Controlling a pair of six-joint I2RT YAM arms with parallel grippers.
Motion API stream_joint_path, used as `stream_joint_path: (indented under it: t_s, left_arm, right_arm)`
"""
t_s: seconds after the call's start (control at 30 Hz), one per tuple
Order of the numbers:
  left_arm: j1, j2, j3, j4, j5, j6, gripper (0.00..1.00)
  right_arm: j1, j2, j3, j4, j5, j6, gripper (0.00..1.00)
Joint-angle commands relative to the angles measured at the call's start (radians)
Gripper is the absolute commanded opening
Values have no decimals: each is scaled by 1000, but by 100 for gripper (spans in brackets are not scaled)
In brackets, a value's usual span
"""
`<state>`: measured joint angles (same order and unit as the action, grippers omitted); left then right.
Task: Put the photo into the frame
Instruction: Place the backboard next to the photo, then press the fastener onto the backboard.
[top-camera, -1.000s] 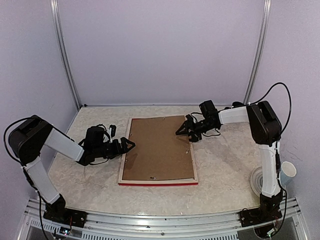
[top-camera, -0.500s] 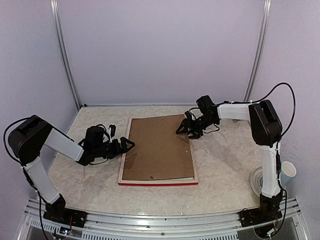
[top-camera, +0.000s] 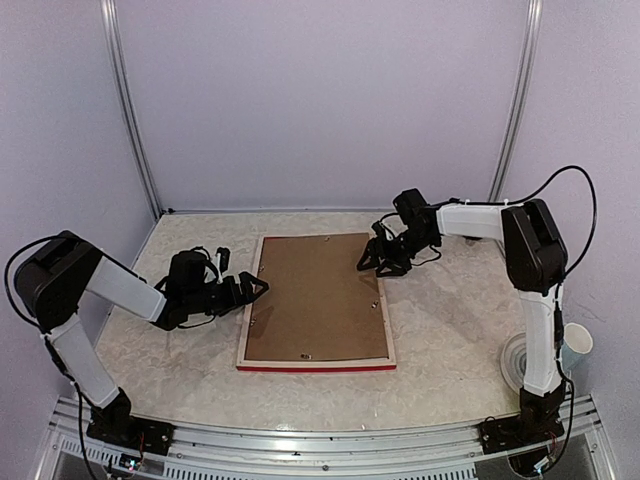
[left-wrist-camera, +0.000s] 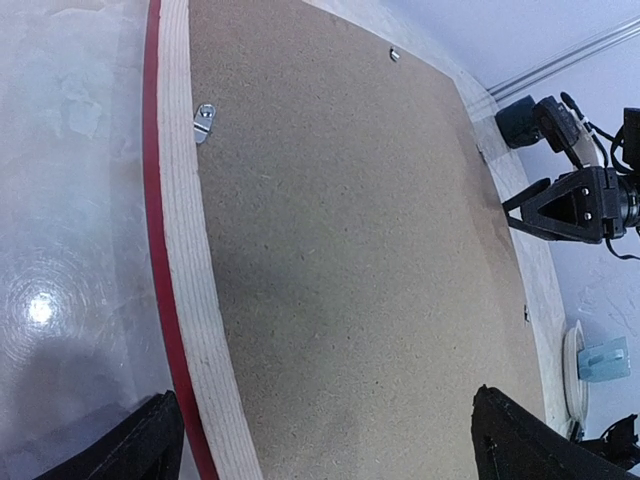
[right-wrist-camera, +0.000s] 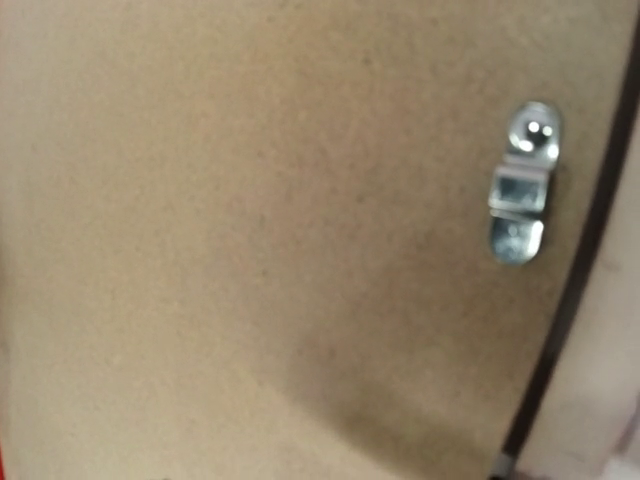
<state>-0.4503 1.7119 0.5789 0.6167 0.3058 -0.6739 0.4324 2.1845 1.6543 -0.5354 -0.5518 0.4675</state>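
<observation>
The frame (top-camera: 316, 368) lies face down mid-table, its red edge and pale rim (left-wrist-camera: 180, 260) showing. A brown hardboard backing panel (top-camera: 315, 295) fills it and covers the inside. The photo is hidden. My left gripper (top-camera: 262, 287) is open at the frame's left side, and in the left wrist view its fingers (left-wrist-camera: 160, 440) straddle the rim and panel (left-wrist-camera: 350, 250). My right gripper (top-camera: 366, 265) hovers open over the frame's far right corner and also shows across the panel in the left wrist view (left-wrist-camera: 515, 208). Its own camera shows panel (right-wrist-camera: 250, 230), a metal clip (right-wrist-camera: 520, 185) and part of the frame's rim.
A white paper cup (top-camera: 575, 345) and a white round object (top-camera: 515, 355) sit at the right edge by the right arm's base. Small metal turn clips (left-wrist-camera: 203, 122) dot the frame's back. Walls with metal rails close in the table at the back and sides.
My right gripper has shifted a little to the right. The left arm and the frame have not moved.
</observation>
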Motion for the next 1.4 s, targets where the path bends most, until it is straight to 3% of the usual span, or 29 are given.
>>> stream_joint_path:
  t_s: [0.0, 0.3, 0.67, 1.03, 1.37]
  left_arm:
    - [7, -32, -9, 6, -11, 2, 99]
    - [8, -35, -14, 6, -19, 3, 99]
    - [12, -50, -18, -46, -56, 37, 99]
    - [-7, -95, 17, -243, -128, 92, 99]
    - [-66, -210, 18, -439, -205, 120, 99]
  right_arm:
    - [16, -59, 27, -28, 38, -34, 64]
    - [19, -75, 32, -49, 88, -74, 73]
    - [38, -155, -27, -26, 237, -122, 94]
    - [71, -224, -140, 0, 309, -147, 94]
    - [125, -268, -253, 25, 349, -162, 86]
